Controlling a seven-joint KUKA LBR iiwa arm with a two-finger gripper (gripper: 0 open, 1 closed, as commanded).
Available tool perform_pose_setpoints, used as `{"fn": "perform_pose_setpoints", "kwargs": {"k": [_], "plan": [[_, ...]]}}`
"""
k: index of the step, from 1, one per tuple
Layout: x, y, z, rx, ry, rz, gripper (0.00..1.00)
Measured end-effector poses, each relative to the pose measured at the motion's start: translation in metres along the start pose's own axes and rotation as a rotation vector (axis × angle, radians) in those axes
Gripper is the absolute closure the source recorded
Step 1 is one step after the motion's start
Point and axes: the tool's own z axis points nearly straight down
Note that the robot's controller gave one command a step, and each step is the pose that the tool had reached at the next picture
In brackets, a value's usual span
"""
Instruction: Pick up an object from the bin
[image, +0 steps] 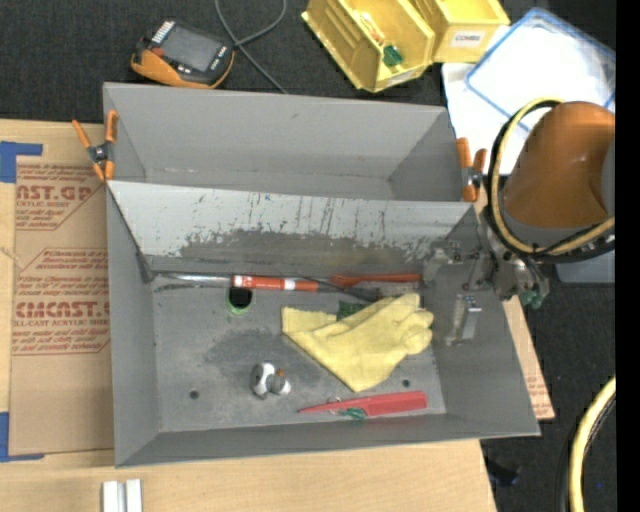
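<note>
My gripper hangs over the bin's right sloping wall, just right of a crumpled yellow cloth that lies in the middle-right of the floor. Nothing shows held in it. A flat red comb-like piece lies near the front wall, below the cloth. Beside the cloth's upper edge a small dark green thing peeks out.
Along the back wall lie an orange-red pen with a white band and a thin red stick. A small black and green cap sits under the pen. A small silver and orange piece lies front left.
</note>
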Motion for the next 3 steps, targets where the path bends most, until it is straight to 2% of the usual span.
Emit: {"fn": "perform_pose_setpoints", "kwargs": {"k": [1, 2, 3], "plan": [[-0.002, 0.001, -0.005, 0.001, -0.008, -0.002, 0.0], [-0.006, 0.031, 0.091, 0.002, -0.009, -0.273, 0.0], [-0.006, 0.056, 0.046, 0.006, -0.017, -0.396, 0.0]]}}
